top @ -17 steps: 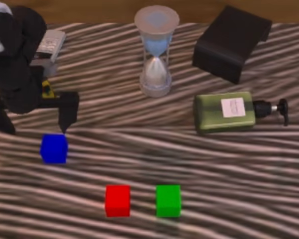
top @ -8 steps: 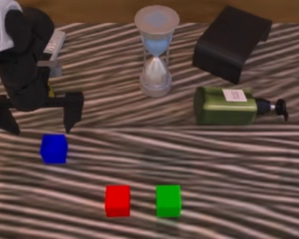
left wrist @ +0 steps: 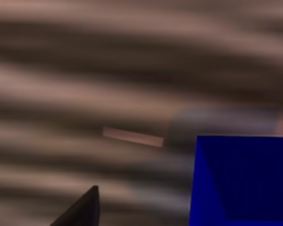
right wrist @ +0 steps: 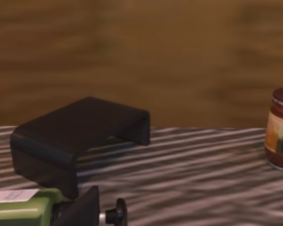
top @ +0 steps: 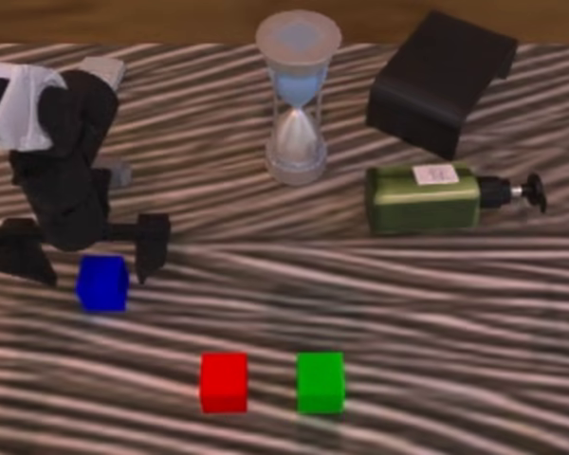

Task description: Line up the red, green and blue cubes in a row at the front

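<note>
The blue cube [top: 101,282] lies at the left of the table, apart from the other two. My left gripper [top: 93,273] is open, one finger on each side of it and neither touching. In the left wrist view the blue cube [left wrist: 243,179] fills the corner, with a gap between it and one dark fingertip [left wrist: 82,209]. The red cube [top: 224,382] and the green cube [top: 321,382] sit side by side near the front edge. My right gripper [right wrist: 141,222] is outside the top view. Its wrist view shows one finger [right wrist: 84,208] set wide and nothing held.
An hourglass [top: 299,95] stands at the back centre. A black stand [top: 441,81] is at the back right, with an olive pump bottle [top: 425,199] lying in front of it. A small grey object [top: 104,70] shows behind my left arm. A jar [right wrist: 280,129] appears in the right wrist view.
My left gripper has come forward and down, and its open fingers now straddle the blue cube. The pump bottle has rolled a little, so its label faces the back.
</note>
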